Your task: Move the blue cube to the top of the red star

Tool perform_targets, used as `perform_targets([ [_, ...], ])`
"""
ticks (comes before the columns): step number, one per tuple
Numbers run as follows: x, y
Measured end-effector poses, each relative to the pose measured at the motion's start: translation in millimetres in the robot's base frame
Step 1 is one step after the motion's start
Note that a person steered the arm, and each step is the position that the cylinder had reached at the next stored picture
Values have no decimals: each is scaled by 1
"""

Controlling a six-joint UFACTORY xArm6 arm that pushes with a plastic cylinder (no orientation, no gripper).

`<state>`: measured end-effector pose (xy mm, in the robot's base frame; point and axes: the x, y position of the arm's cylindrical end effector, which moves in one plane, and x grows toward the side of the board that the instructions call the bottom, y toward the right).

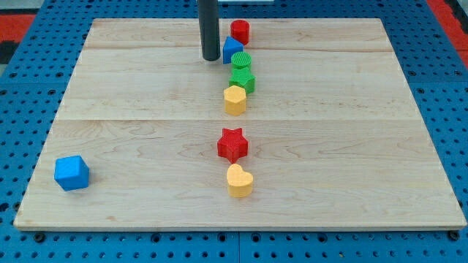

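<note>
Blue cube (72,173) sits near the bench's (131,80) bottom-left corner, well apart from the red star (233,145); my tip (210,58) rests near the top edge; the gripper shows.

blue cube (72,173) sits way down in the view's bottom-left corner of the board, resting flat, looks turned a bit off-square to the board edge i think. red star (232,145) lies flat near the middle, slightly below center, well apart from the cube, off to its right.
</note>
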<state>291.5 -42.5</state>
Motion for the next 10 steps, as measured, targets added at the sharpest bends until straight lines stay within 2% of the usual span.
perform_targets([
  [1,0,24],
  [4,-27,32],
  [5,-27,-1],
  [6,-4,-63],
  [8,145,-177],
  [9,210,-222],
  [10,273,-243],
])
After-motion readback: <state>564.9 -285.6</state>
